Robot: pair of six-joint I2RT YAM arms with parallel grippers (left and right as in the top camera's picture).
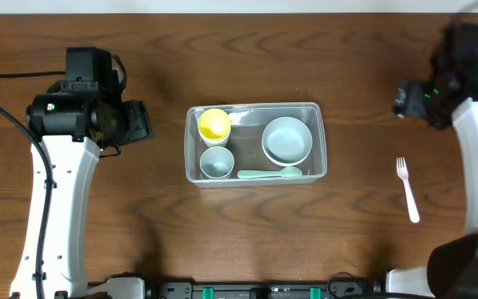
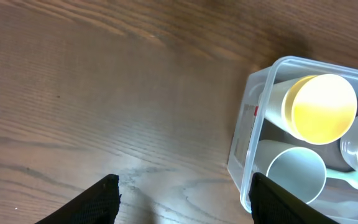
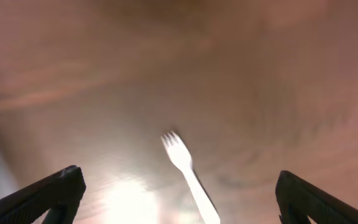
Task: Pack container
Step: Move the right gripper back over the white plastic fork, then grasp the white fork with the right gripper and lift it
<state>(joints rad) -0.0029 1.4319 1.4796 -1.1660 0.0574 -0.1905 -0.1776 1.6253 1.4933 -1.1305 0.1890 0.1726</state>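
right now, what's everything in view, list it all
container: 1, clear, table centre
cups: 2, yellow cup and pale blue cup, in container, left-arm end
bowl: 1, pale blue, in container, right-arm end
spoon: 1, pale green, in container, along robot-side wall
fork: 1, white, on table, outside container, right-arm side
table: 1, dark wood
left gripper: 1, black, open, empty, beside container
right gripper: 1, black, open, empty, facing fork

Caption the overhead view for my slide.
Clear container holds yellow cup, blue cup, bowl, spoon; white fork lies outside on table.
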